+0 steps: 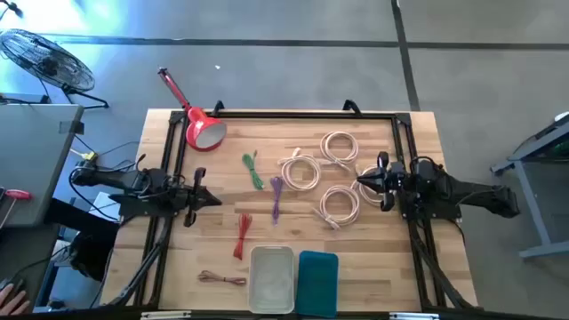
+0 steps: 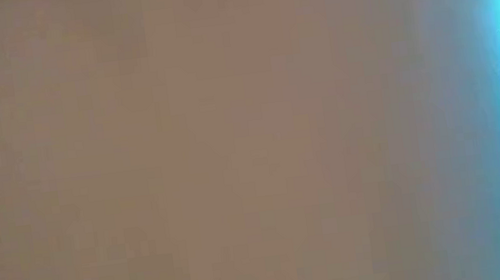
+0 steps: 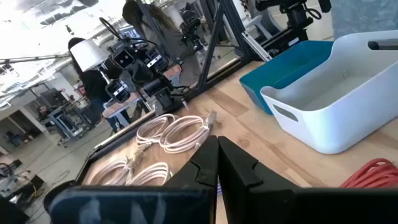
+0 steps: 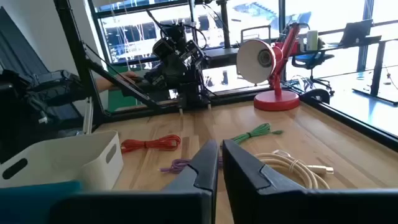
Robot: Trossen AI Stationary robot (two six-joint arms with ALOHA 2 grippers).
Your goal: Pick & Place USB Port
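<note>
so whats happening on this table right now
Nothing is being handled at this moment. The left gripper sits shut at the table's left side, and the right gripper sits shut at the right, beside the coiled white cables. Both hold nothing. Coloured cable bundles lie loose on the table, the red one among them, and the white bin and teal bin stand at the front edge.

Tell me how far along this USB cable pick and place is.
Nothing looks done: the white bin is empty, with the teal bin beside it. Four white coiled cables and the green, purple, red and brown bundles all lie on the table. Nothing is in hand: the left gripper and right gripper are shut and empty. All picking remains.
</note>
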